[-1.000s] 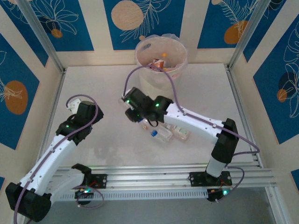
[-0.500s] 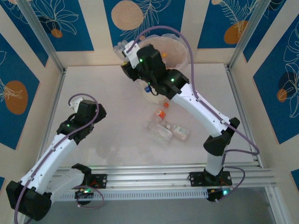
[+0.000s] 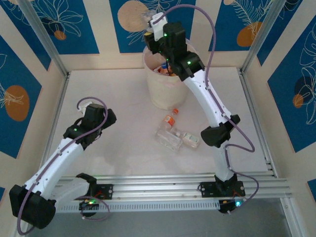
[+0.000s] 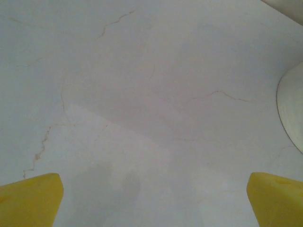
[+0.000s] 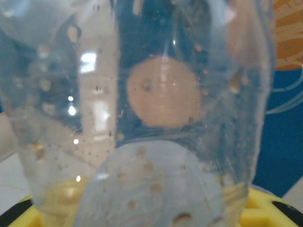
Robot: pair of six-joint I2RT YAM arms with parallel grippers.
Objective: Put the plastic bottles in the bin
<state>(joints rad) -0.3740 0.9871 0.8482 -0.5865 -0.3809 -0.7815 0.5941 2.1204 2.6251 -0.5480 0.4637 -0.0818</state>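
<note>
Right gripper and bottle now above bin of bottles

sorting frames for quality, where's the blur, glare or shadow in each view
Top external: evenly lit and sharp, soft shadows on the white table. Right wrist: the clear plastic bottle sits so close it is out of focus, with bright glints and the background warped through it. Left wrist: mild grey shadow on the table, yellow fingertips blurred at the corners.

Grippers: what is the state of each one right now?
Left gripper: open, holding nothing.
Right gripper: shut on a clear bottle.
</note>
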